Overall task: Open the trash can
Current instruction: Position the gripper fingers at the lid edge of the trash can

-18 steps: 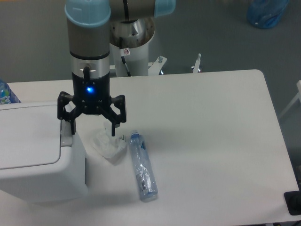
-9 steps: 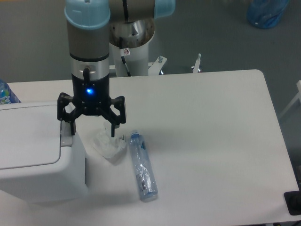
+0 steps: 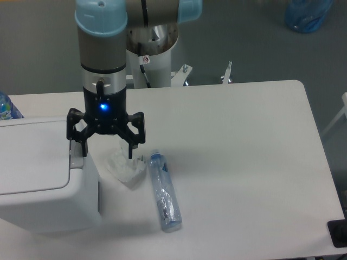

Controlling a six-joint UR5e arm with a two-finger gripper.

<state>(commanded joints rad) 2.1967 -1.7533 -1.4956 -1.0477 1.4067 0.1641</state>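
The white trash can (image 3: 43,184) fills the left front of the table, its flat lid down. A small grey push-button tab (image 3: 76,161) sits at the lid's right edge. My gripper (image 3: 107,151) hangs open just right of the can's top. Its left finger (image 3: 83,147) stands right above the tab; whether it touches the tab I cannot tell. Its right finger (image 3: 130,148) hangs over the crumpled tissue. Nothing is held between the fingers.
A crumpled white tissue (image 3: 126,168) lies just right of the can. A clear plastic bottle (image 3: 164,191) lies beside it, pointing toward the front edge. A blue-capped bottle (image 3: 7,107) shows at the far left edge. The arm's base (image 3: 153,54) stands behind the table.
The gripper has crept slightly downward over the tab. The lid, tissue and bottle have not moved.
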